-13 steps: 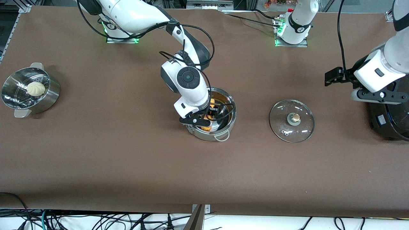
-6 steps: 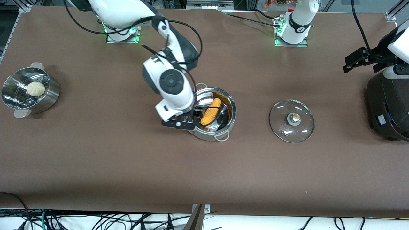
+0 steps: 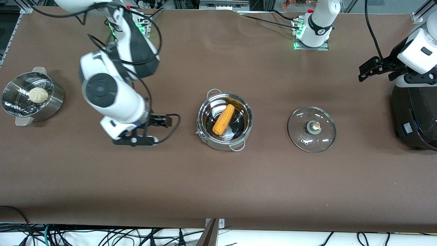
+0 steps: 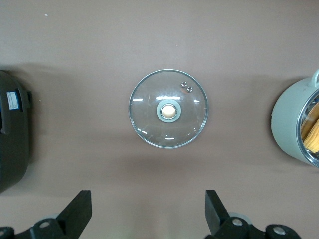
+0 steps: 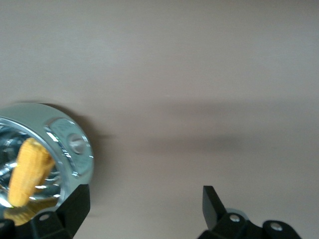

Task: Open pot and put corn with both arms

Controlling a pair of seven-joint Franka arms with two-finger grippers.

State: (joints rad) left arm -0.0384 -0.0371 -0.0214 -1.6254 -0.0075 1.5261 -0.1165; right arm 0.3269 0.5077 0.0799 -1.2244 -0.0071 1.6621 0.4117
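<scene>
Down in the middle of the table (image 3: 218, 184) sits the pot (image 3: 239, 136), uncovered, with the corn (image 3: 224, 119) lying slantwise inside it. Its glass lid (image 3: 311, 128) rests flat, knob up, just beside the pot toward the left arm's end, clear of the rim so the way into the pot stays free. By my reckoning the job looks done. The right hand (image 5: 144, 211) hovers over bare table between the pot and the steamer bowl (image 3: 32, 97) with its bun (image 3: 38, 94), fingers spread wide, holding nothing. The left hand (image 4: 148, 216) hangs over bare table beside the black cooker (image 3: 414, 118), likewise released and carrying nothing.
</scene>
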